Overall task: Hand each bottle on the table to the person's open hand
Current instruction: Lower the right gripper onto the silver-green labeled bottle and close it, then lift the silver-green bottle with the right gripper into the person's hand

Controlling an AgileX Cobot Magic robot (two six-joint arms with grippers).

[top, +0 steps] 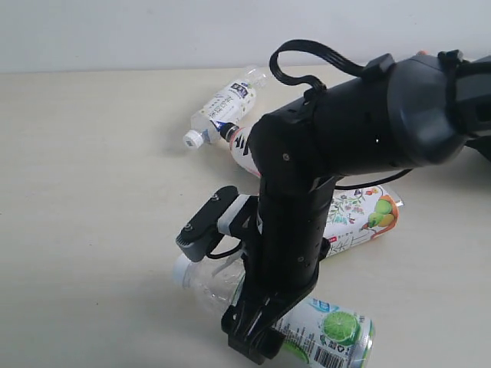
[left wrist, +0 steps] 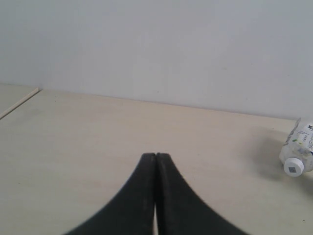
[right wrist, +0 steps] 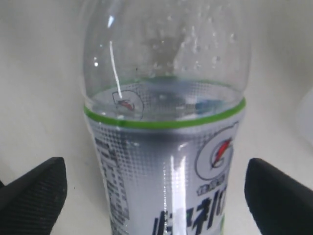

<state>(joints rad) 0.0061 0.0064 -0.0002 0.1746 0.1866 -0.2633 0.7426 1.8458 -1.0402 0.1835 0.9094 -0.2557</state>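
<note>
The lime-label bottle (top: 330, 331) lies on its side on the table (top: 92, 199) at the near edge, its white cap end pointing left. My right gripper (top: 261, 341) reaches down over it, open, with the bottle (right wrist: 166, 152) between the two fingers (right wrist: 36, 193) and a gap on each side. The fruit-drawing bottle (top: 360, 215) lies behind the arm. The slim white-and-navy bottle (top: 226, 107) and the pink-peach bottle (top: 244, 152) with its black cap lie farther back. My left gripper (left wrist: 155, 157) is shut on nothing, raised over bare table. The person's open hand is out of view.
A white-capped bottle (left wrist: 297, 149) lies at the edge of the left wrist view, well off to one side of the shut fingers. The right arm's black body (top: 368, 123) covers much of the right half of the exterior view. A pale wall (top: 153, 31) backs the table.
</note>
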